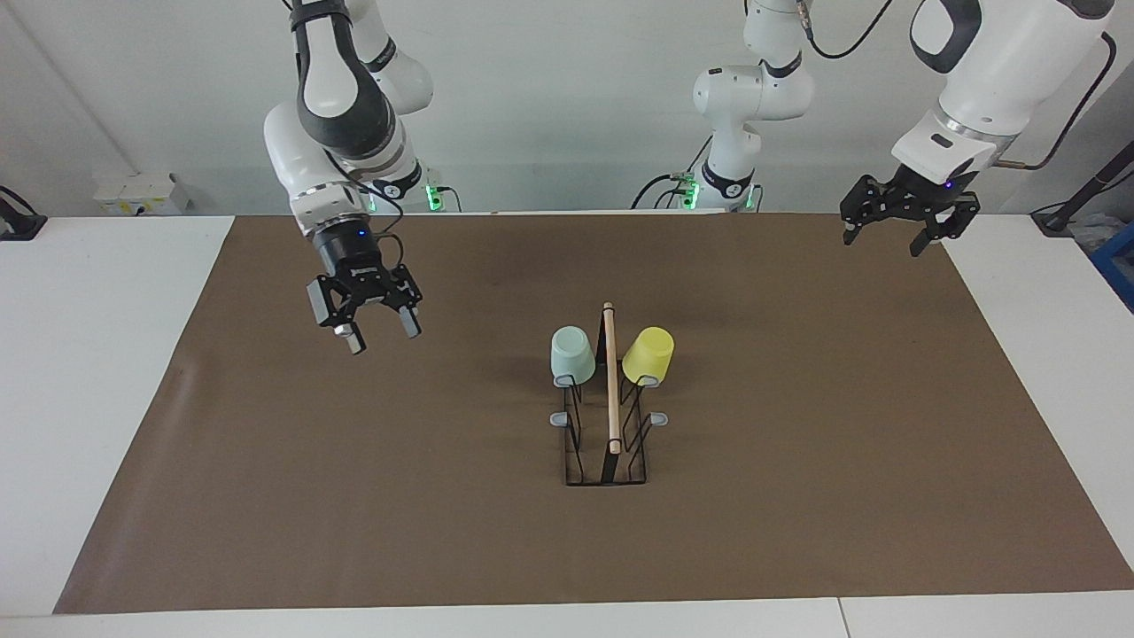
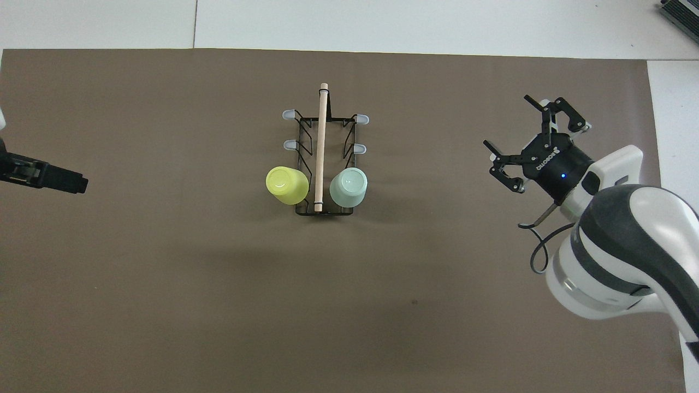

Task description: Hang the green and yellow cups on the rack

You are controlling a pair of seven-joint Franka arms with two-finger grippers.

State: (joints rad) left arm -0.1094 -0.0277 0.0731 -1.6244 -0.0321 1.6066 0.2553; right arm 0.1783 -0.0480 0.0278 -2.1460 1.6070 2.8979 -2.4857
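Observation:
The black wire rack [image 1: 611,390] [image 2: 321,136] with a wooden rod on top stands mid-table. A mint green cup [image 1: 573,354] [image 2: 348,187] and a yellow cup [image 1: 648,354] [image 2: 286,185] hang upside down on its pegs at the end nearer to the robots, one on each side of the rod. The green cup is on the right arm's side. My right gripper [image 1: 383,338] [image 2: 505,120] hovers open and empty over the mat, well apart from the rack toward the right arm's end. My left gripper [image 1: 883,244] [image 2: 76,184] waits open and empty over the mat at the left arm's end.
A brown mat [image 1: 354,487] covers most of the white table. Four pegs of the rack carry nothing. A small white box [image 1: 142,193] sits at the table's edge by the wall, at the right arm's end.

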